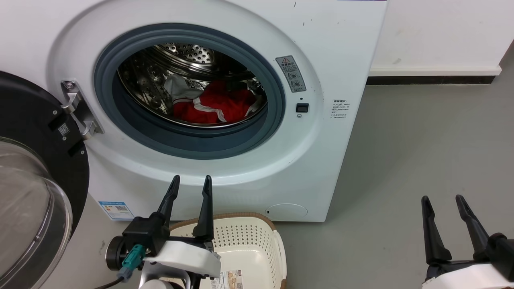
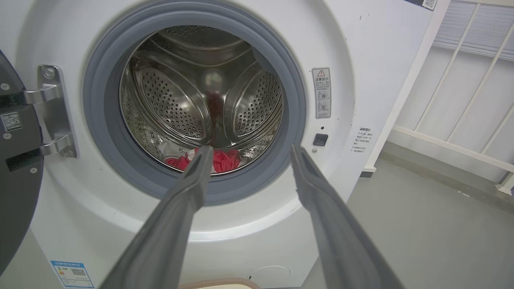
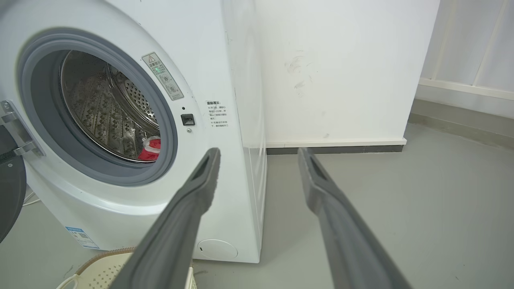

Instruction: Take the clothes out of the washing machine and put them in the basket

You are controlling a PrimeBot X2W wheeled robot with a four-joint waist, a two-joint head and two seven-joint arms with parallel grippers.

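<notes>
Head view, left gripper (image 1: 192,178): seen just below the porthole of the washing machine (image 1: 333,48), above the basket (image 1: 257,241); its fingers are spread apart, and nothing is held or touched.
Head view, right gripper (image 1: 441,198): seen well to the right of the washing machine, over the grey floor (image 1: 421,140); its fingers are parted with nothing between them.
Head view, clothes (image 1: 217,106): a red and white bundle is seen lying low in the washing machine's drum (image 1: 188,52).
Head view, basket: set on the floor just in front of the washing machine.
Head view, door (image 1: 24,132): swung open at the washing machine's left.
Left wrist view, left gripper: its fingers are pointed at the porthole from outside the washing machine, a wide gap is kept, and nothing is gripped.
Left wrist view, clothes: red fabric is seen at the drum's bottom.
Right wrist view, right gripper: its fingers are held apart, and nothing is gripped or touched; they are aimed past the washing machine's right front corner.
Right wrist view, clothes: a sliver of red is seen through the porthole.
</notes>
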